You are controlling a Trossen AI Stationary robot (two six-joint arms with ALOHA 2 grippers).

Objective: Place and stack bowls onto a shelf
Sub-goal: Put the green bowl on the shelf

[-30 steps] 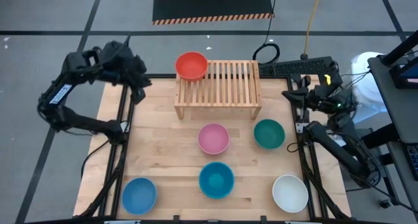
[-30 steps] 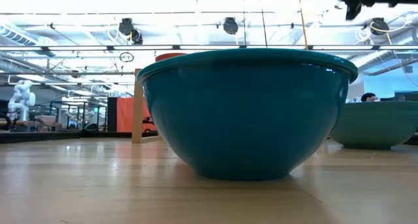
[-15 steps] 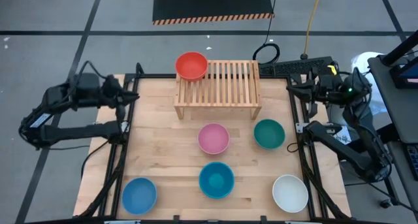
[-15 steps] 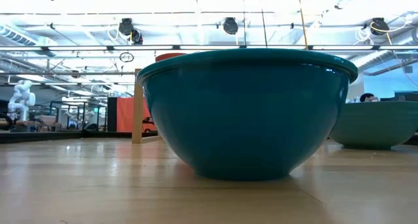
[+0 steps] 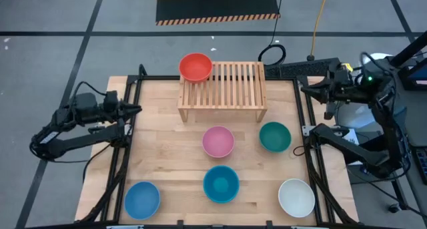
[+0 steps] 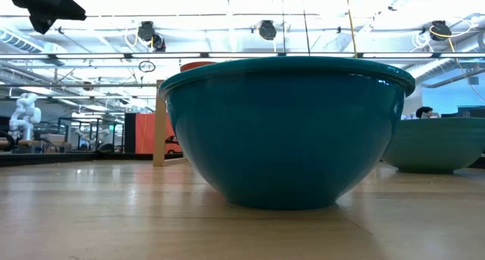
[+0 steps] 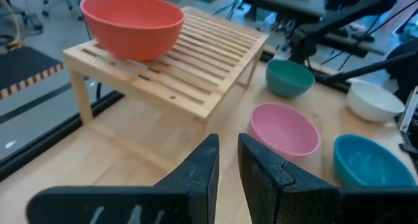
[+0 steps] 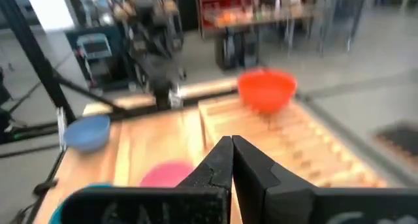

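A red bowl [image 5: 195, 67] stands on the far left end of the slatted wooden shelf [image 5: 230, 89]. On the tabletop rest the pink bowl [image 5: 218, 141], dark green bowl [image 5: 275, 136], teal bowl [image 5: 221, 183], light blue bowl [image 5: 142, 199] and white bowl [image 5: 296, 197]. My left gripper [image 5: 137, 109] hovers over the table's left edge, pointing toward the shelf, open by a narrow gap [image 7: 227, 165] with nothing in it. My right gripper [image 5: 308, 89] is raised over the table's right edge, shut [image 8: 230, 145] and holding nothing.
Black frame rails [image 5: 123, 155] run along both sides of the table. The shelf's slats to the right of the red bowl [image 7: 134, 25] are bare. In the low view the teal bowl [image 6: 288, 131] fills the middle, with the green bowl [image 6: 436, 142] behind it at right.
My left gripper has moved along the table's left edge toward the near side and sunk, tipping closer to level. My right gripper has risen by the right edge, out of the top of the low view. No bowl has moved.
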